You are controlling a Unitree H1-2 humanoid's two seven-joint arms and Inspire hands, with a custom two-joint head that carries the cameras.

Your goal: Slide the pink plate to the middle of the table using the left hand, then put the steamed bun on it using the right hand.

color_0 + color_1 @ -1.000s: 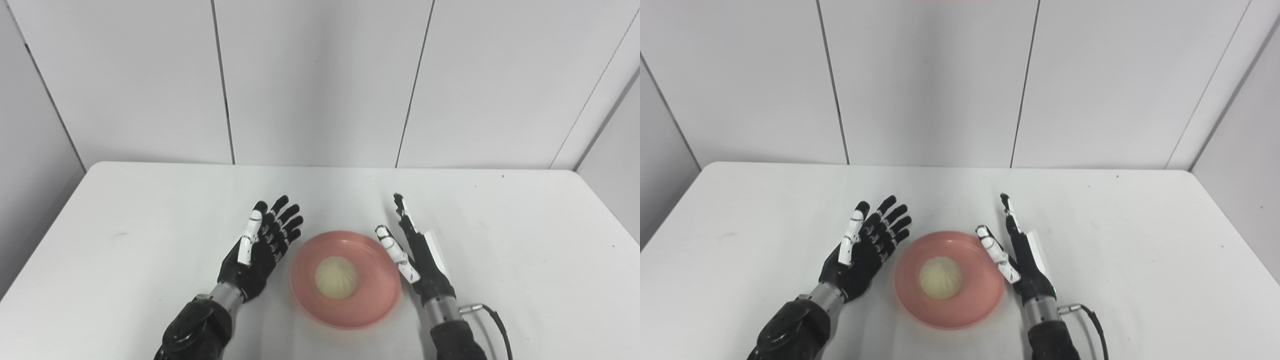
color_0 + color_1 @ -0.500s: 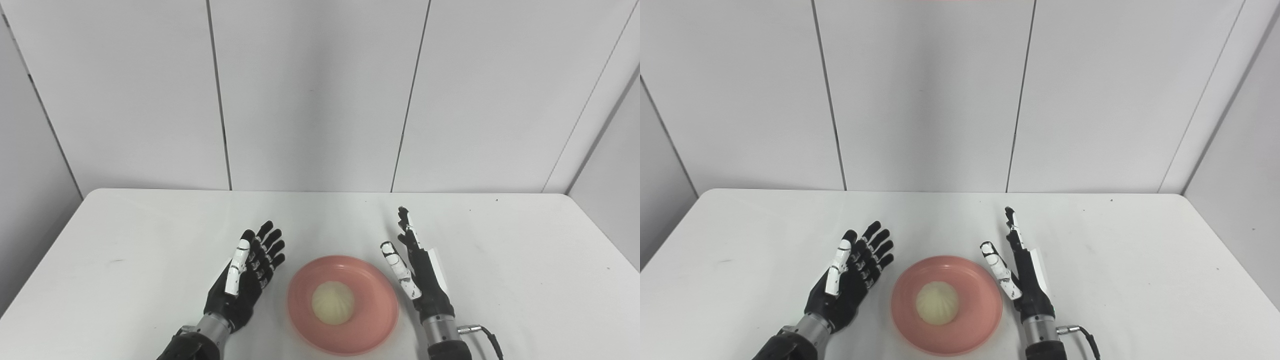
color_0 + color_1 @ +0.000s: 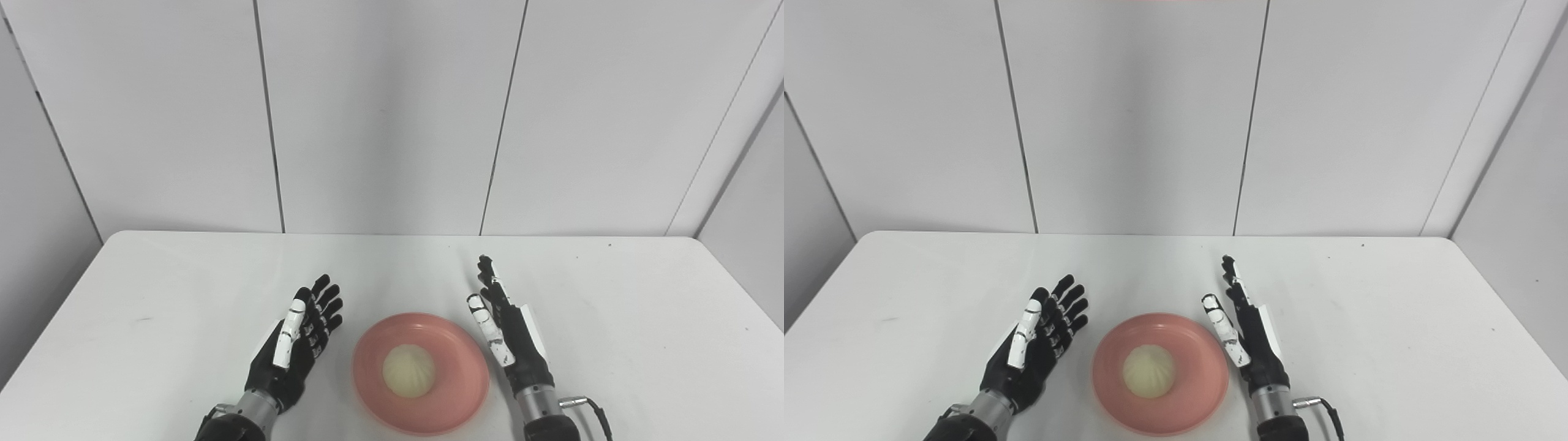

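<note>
A pink plate (image 3: 456, 404) lies on the white table near its front edge, about midway across. A pale round steamed bun (image 3: 409, 370) sits in the middle of the plate. My left hand (image 3: 297, 345) rests just left of the plate, palm up, fingers apart, holding nothing. My right hand (image 3: 508, 331) stands on edge just right of the plate, fingers straight and apart, holding nothing. Neither hand touches the plate. The plate (image 3: 1200, 398), bun (image 3: 1149, 370) and both hands also show in the right eye view.
The white table (image 3: 184, 288) ends at a grey panelled wall at the back. A thin black cable (image 3: 597, 413) runs from my right wrist at the bottom edge.
The camera tilted up over the last second, so everything sits lower in the picture. My left hand has drawn back a little toward the front edge. Plate and bun have not moved.
</note>
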